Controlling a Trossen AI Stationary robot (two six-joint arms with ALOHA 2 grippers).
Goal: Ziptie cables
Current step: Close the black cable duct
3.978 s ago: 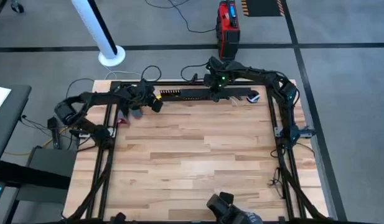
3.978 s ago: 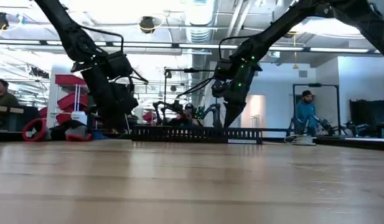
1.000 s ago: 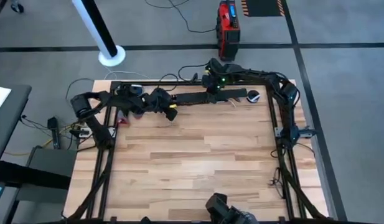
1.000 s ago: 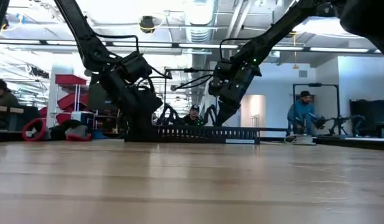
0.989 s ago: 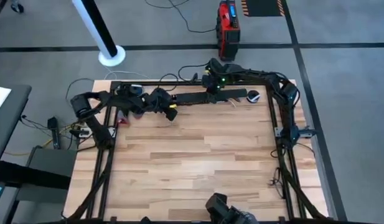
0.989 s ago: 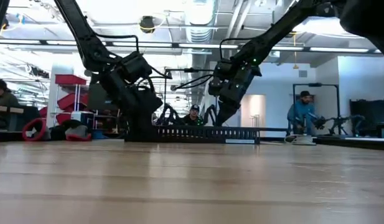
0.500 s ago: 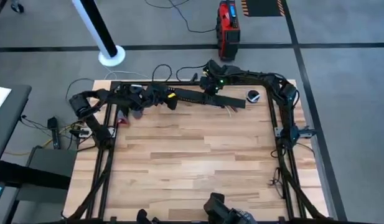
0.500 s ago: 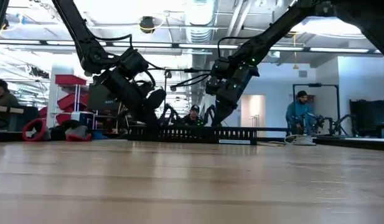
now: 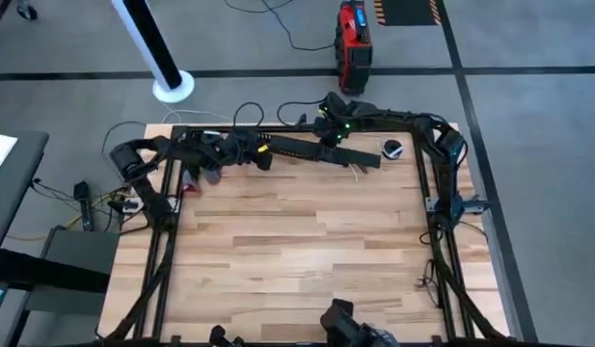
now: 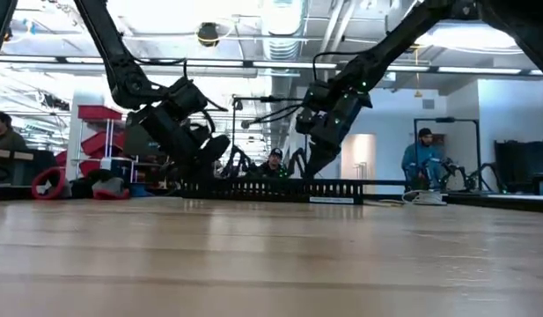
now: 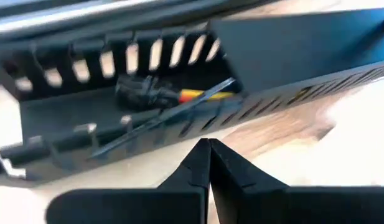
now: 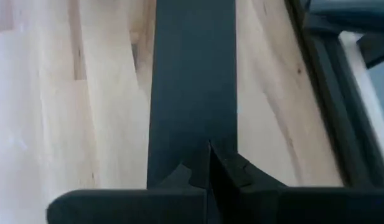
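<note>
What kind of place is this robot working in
Probably a robotics lab or industrial workshop. The low view shows exposed ceiling ducts, a person by another robot arm in the background, and red storage bins. The high view shows a wooden workbench on a grey floor.

The cables (image 11: 148,106) are seen only in part in the left wrist view, lying inside the slotted channel (image 11: 198,74), whose two ends are cut off by the picture's edges. In the high view the cables are too small to be made out. The flat black strip (image 12: 192,87) is cut off at the top edge of the right wrist view. The people beyond the counter (image 10: 271,264) are blurred.
</note>
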